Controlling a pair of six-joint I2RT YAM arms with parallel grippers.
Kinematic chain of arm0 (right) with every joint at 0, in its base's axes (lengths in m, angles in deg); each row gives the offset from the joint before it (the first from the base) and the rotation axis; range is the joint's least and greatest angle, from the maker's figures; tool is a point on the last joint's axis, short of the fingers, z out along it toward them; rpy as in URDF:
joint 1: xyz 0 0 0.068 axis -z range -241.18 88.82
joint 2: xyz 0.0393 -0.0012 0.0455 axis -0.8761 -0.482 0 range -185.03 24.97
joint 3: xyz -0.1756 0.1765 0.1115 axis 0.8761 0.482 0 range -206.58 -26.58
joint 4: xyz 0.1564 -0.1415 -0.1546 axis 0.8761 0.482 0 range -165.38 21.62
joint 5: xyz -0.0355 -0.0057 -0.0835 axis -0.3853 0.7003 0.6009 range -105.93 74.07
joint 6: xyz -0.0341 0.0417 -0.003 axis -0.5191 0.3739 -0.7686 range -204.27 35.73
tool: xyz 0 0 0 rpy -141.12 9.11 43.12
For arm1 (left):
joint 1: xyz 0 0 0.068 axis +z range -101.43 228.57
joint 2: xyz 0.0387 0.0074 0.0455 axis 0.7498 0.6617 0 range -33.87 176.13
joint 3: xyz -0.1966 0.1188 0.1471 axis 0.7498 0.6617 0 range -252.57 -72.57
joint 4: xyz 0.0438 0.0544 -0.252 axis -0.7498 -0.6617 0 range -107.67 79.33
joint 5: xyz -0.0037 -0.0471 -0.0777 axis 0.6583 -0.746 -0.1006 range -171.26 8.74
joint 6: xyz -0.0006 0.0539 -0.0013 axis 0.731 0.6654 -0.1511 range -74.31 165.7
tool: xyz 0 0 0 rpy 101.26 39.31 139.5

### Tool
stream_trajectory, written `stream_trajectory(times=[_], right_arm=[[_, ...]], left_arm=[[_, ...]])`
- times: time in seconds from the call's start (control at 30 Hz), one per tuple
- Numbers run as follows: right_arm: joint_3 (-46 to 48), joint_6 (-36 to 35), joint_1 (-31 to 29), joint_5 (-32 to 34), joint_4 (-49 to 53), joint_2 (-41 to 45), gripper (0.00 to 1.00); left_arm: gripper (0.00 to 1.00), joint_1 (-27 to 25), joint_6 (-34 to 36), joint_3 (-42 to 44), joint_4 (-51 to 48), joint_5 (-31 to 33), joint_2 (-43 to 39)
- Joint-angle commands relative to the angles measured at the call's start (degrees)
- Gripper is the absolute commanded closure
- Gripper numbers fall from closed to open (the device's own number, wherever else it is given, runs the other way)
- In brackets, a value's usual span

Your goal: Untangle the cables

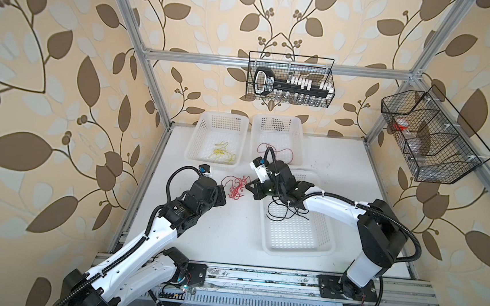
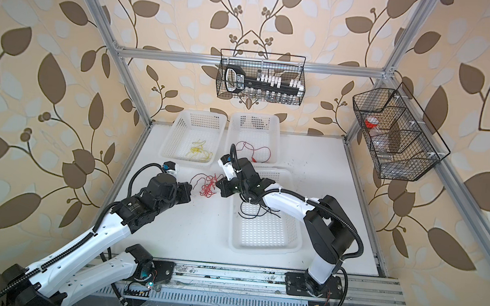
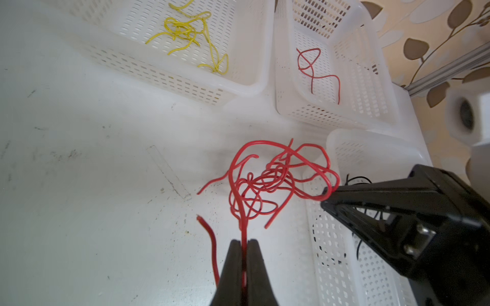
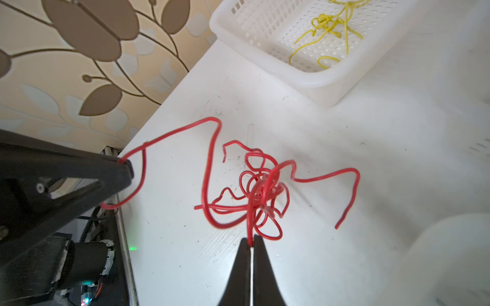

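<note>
Top views high over table; opposed wrist views close on red cables.

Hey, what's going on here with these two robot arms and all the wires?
Both arms hold a knot of red wire between them. The left end effector is shut on one strand, the right end effector on another. Yellow wire and one red wire lie in separate baskets at the back; black wires lie in a nearer basket.

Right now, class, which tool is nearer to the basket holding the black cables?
Right. The right tool pinches the red cables beside that basket's rim; the left tool holds them from the far side.
</note>
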State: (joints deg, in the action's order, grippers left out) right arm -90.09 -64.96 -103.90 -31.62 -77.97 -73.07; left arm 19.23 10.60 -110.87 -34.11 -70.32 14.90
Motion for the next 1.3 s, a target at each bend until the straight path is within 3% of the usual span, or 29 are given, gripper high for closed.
stream_trajectory(times=[0.0, 0.2, 0.6, 1.03, 1.27], right_arm=[[2.26, -1.68, 1.20, 2.14, 0.57, 3.72, 1.00], [4.91, -4.30, 2.43, 3.84, 1.87, 8.19, 1.00], [9.42, -6.84, 7.60, 7.86, 4.56, 18.88, 1.00], [13.35, -10.98, 13.10, 16.80, 9.58, 30.97, 1.00], [13.32, -14.22, 10.86, 12.17, 6.84, 34.49, 1.00]], left_arm=[[1.00, -0.23, -2.81, -0.63, -4.16, 8.77, -0.05], [1.00, 2.01, -6.42, -0.63, -9.10, 14.16, 0.42], [1.00, 13.44, -7.76, 1.60, -13.69, 13.04, -1.99], [1.00, 15.89, -8.32, 1.04, -15.87, 15.26, -4.72], [1.00, 15.92, -8.45, 3.22, -9.61, 9.01, -8.17]])
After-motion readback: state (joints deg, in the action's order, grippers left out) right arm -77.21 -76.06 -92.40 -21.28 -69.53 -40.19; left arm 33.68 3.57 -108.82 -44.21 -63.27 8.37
